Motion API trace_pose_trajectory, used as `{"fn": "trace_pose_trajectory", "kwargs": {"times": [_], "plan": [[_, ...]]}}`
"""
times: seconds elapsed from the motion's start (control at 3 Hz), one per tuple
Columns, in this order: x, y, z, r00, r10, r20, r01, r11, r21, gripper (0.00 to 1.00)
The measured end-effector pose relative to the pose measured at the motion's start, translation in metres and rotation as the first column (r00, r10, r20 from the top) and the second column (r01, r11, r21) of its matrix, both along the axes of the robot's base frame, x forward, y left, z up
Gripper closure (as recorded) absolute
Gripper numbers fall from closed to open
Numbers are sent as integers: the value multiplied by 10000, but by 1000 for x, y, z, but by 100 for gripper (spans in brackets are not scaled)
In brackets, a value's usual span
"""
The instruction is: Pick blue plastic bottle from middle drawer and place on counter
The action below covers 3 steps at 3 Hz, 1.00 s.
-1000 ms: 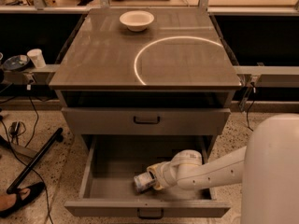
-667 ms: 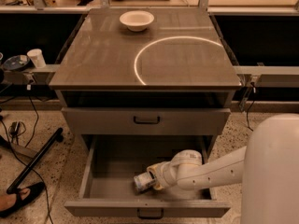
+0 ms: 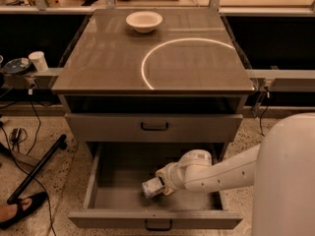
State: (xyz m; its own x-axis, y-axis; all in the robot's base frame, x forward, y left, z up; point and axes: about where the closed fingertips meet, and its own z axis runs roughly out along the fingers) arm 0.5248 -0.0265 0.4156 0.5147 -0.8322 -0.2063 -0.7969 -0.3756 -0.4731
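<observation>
The middle drawer [image 3: 120, 178] is pulled open below the counter [image 3: 108, 63], its dark bar handle [image 3: 158, 225] at the front centre. The blue plastic bottle [image 3: 151, 188], small with a white-bluish label, is in the drawer's front middle and tilted, with one end facing left and forward. My white arm [image 3: 221, 173] reaches in from the right. My gripper [image 3: 161, 183] is down in the drawer right at the bottle, and its wrist covers the bottle's right end. The counter has a bright arc line across its top.
A white bowl [image 3: 143, 20] stands at the back of the counter. The drawer above [image 3: 154, 127] is closed. On the left are a white cup [image 3: 38, 60] on a rail, a black pole [image 3: 34, 168] and cables on the floor. My white base [image 3: 288, 181] fills the right foreground.
</observation>
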Motion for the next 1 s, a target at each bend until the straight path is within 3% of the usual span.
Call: {"fn": "trace_pose_trajectory", "kwargs": {"times": [1.0], "plan": [[3,3,24,9997,154,192,-152,9998,-109,100]]}}
